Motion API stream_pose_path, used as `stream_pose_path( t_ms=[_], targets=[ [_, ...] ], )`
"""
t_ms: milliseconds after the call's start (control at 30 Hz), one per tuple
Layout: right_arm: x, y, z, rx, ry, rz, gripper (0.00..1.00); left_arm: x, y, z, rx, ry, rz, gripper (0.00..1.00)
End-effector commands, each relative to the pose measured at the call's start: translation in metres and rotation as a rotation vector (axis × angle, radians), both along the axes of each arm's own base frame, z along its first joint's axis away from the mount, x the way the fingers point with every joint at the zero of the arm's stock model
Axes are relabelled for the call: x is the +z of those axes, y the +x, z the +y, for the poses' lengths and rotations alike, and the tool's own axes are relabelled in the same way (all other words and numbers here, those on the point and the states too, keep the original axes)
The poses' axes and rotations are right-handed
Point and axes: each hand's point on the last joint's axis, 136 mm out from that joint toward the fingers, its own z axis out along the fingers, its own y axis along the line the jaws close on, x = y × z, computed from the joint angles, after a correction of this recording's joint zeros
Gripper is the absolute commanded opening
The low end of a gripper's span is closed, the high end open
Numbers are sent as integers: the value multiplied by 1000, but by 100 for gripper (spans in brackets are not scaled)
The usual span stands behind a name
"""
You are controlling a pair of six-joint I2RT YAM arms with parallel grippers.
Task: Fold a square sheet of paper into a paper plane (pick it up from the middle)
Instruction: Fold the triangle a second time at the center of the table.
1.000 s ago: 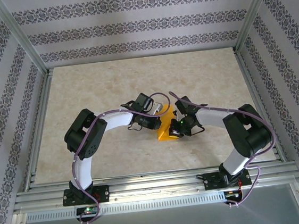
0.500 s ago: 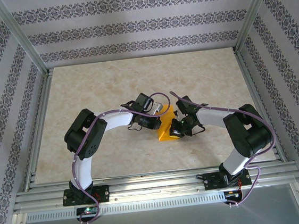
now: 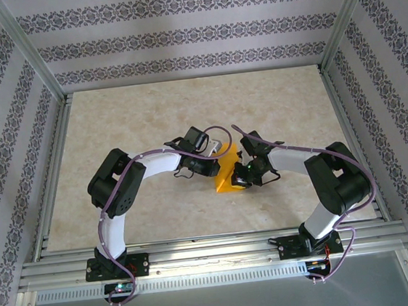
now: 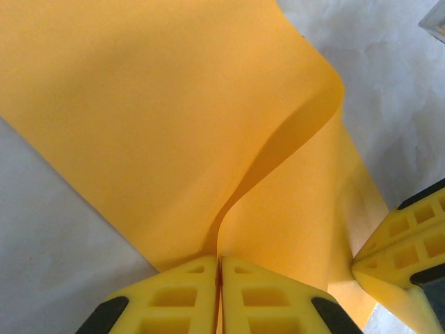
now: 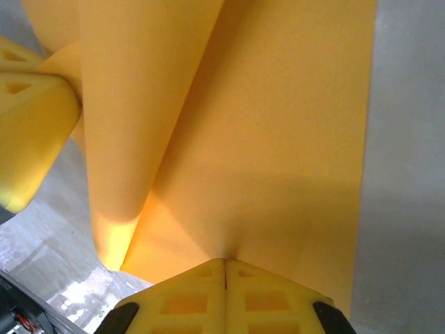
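Note:
The square sheet of paper (image 3: 225, 183) is bright orange and partly folded, lying between the two arms near the table's middle. My left gripper (image 3: 222, 168) is shut on one edge of it. In the left wrist view the yellow fingers (image 4: 181, 292) pinch the paper (image 4: 160, 118) where a flap curls up and over. My right gripper (image 3: 237, 178) is shut, its tips down on the sheet's flat face. Its fingers (image 5: 188, 299) press down on a flat layer of the paper (image 5: 278, 139), beside a rolled fold (image 5: 132, 139). The two grippers stand close together, nearly facing each other.
The marble-patterned table (image 3: 135, 124) has an aluminium frame (image 3: 199, 250) along its near edge and patterned walls around it. A small silver-grey piece is part of the left gripper. The other gripper's yellow fingers (image 4: 407, 243) crowd the left wrist view's right side.

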Motion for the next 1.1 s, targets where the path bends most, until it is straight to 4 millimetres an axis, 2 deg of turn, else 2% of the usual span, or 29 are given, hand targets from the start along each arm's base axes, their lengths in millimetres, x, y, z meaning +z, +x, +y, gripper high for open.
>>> stream_pose_path(
  t_ms=[0,133,633,1067],
  targets=[
    [-13,-15,-13,1,-58,76,2,14,14,-7,-11,-46,-44,9],
    [-14,-15,-13,0,-58,77,2,17,15,-10,-16,-59,-42,9],
    [-15,-16,-13,2,-58,82,2,6,18,-9,-12,-28,-19,9],
    [-14,-17,-14,-1,-61,85,2,-1,16,-2,5,5,-5,9]
  ],
)
